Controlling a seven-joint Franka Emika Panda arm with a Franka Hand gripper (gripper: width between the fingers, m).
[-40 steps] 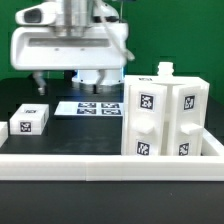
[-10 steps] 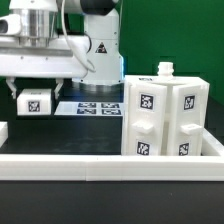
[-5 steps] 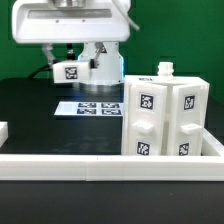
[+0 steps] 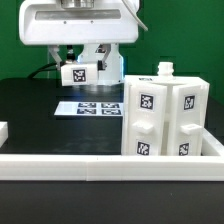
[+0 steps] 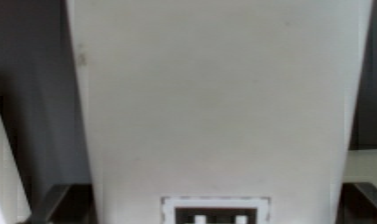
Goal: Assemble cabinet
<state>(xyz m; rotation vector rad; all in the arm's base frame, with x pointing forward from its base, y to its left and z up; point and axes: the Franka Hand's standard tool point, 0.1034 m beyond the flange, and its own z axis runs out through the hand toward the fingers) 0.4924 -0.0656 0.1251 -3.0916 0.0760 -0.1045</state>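
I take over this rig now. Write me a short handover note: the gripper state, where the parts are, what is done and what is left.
Gripper: shut on a white tagged part, held in the air above the table. This part fills the wrist view.
Cabinet: upright on the exterior view's right, behind the border rail, apart from the held part.
Marker board: flat on the table, beside the cabinet.
Done: the part is off the table.
Left: probably bring it to the cabinet and fit it; the exact place cannot be told.

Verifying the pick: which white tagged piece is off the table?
The tagged panel gripped in the claw, hanging in the air; the cabinet stands on the table.
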